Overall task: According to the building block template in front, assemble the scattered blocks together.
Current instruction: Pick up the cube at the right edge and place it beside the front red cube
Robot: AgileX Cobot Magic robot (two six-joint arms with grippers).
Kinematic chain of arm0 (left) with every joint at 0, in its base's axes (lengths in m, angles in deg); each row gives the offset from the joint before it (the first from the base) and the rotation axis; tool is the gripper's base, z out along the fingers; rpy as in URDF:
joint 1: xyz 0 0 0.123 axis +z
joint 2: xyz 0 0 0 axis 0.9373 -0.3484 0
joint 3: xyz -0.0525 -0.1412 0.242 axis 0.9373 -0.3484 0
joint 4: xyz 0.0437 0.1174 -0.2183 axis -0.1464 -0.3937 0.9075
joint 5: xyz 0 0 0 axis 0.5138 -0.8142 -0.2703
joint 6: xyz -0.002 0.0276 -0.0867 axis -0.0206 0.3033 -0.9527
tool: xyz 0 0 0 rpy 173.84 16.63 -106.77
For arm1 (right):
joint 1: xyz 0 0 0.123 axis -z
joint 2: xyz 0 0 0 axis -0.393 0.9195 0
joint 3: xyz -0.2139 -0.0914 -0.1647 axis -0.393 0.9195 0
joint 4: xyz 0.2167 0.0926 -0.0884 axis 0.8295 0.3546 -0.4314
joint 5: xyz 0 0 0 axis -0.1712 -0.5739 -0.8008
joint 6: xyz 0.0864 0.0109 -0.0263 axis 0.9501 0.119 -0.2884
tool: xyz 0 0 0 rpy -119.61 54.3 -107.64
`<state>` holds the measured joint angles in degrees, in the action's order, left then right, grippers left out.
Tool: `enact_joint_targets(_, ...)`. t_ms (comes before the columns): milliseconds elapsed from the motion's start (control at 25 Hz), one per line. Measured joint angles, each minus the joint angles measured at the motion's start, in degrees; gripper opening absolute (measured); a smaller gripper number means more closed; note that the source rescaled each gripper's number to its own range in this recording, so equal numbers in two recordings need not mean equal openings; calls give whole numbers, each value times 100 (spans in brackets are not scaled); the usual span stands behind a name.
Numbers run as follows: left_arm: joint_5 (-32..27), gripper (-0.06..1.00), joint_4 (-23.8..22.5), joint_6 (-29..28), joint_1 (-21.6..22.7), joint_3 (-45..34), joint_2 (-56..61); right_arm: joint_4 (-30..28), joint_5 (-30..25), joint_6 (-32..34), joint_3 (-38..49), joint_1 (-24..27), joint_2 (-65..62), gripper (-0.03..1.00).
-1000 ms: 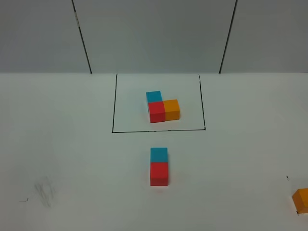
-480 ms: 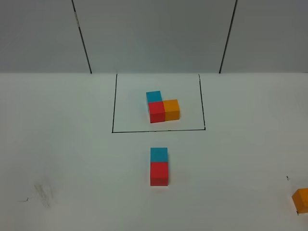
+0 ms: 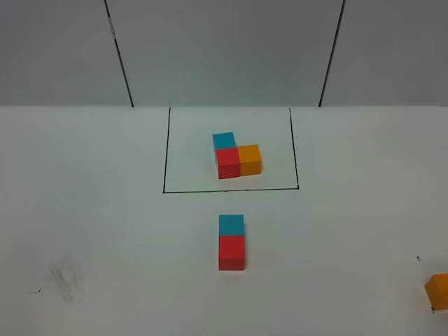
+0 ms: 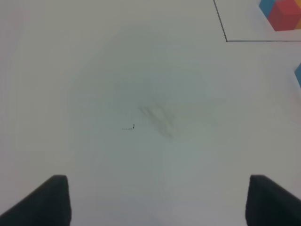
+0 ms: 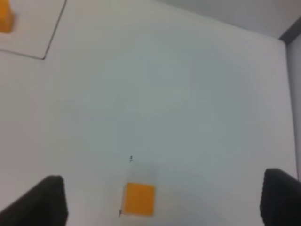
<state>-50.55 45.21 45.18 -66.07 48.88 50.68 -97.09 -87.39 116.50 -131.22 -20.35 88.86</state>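
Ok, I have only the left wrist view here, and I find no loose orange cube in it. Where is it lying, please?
Observer: The loose orange cube lies far out on the right side, at the edge of the high view, well apart from the other two loose cubes.
Operator: And those two, are they joined already?
Observer: Yes. The loose blue cube touches the loose red cube, blue behind red, just in front of the black frame.
Operator: Is the right gripper anywhere near the orange one?
Observer: The right gripper is open, and in the right wrist view the orange cube shows between its two fingers, not gripped.
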Motion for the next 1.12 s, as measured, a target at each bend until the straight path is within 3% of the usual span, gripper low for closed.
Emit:
enact_joint_targets(200, 0, 79, 0, 0, 0, 0, 0, 886, -6, -856, -646, 0, 286, 86)
enact_joint_targets(320, 0, 79, 0, 0, 0, 0, 0, 1360, -6, -1220, -1088, 293, 425, 86)
enact_joint_targets(480, 0, 79, 0, 0, 0, 0, 0, 1994, -6, -1837, -1537, 1494, 696, 86)
enact_joint_targets(680, 0, 79, 0, 0, 0, 0, 0, 3127, -6, -2885, -1606, 3583, 1203, 86)
enact_joint_targets(760, 0, 79, 0, 0, 0, 0, 0, 3450, -6, -3178, -1606, 4089, 1344, 86)
enact_joint_targets(880, 0, 79, 0, 0, 0, 0, 0, 3450, -6, -3368, -1601, 4409, 1458, 86)
enact_joint_targets(1120, 0, 79, 0, 0, 0, 0, 0, 3515, 131, -3400, -892, 4459, 1878, 86)
